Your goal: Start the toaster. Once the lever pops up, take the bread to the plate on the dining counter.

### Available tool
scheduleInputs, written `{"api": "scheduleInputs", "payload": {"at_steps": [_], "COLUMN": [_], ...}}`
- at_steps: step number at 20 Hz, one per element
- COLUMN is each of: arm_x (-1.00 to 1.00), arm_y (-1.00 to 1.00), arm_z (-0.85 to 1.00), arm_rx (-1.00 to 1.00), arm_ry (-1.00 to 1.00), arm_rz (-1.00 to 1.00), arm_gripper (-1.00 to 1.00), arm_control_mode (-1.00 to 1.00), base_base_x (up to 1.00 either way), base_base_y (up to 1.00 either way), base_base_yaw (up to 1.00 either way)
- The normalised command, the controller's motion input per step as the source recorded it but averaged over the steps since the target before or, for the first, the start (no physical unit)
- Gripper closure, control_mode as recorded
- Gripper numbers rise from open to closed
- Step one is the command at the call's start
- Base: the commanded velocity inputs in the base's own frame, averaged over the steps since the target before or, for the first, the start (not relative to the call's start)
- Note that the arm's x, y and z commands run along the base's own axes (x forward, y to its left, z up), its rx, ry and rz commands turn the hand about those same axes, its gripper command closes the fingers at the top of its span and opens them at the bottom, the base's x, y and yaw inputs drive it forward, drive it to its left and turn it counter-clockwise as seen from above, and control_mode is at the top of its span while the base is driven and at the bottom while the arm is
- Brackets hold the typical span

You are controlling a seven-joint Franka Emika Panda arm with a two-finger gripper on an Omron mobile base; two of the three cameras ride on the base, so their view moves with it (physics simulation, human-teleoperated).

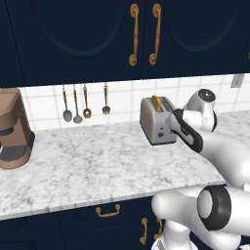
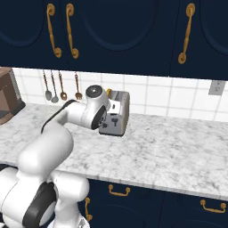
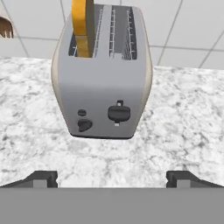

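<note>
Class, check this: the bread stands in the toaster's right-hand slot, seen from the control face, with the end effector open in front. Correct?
Not quite. In the hand view the bread stands in the toaster's left-hand slot. The end effector is indeed open in front of it.

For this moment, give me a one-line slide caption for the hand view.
Open claw faces the toaster control face, lever ahead, bread standing in one slot.

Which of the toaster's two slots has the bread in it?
In the hand view, the left slot of the toaster holds the bread, standing upright and poking out; the right slot shows bare wire guides.
</note>
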Motion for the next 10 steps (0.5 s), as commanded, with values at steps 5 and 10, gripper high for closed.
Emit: {"api": "scheduleInputs", "payload": {"at_steps": [5, 10], "arm_x": [0.30, 0.11], "arm_y": [0.00, -0.14], "arm_z": [-0.23, -0.10], "arm_rx": [0.00, 0.00], "arm_ry": [0.05, 0.00], "arm_rz": [0.00, 0.00], "arm_gripper": [-1.00, -1.00], "arm_control_mode": [-1.00, -1.00], "base_base_x": [0.00, 0.00], "base_base_y": [0.00, 0.00], "base_base_yaw": [0.00, 0.00]}}
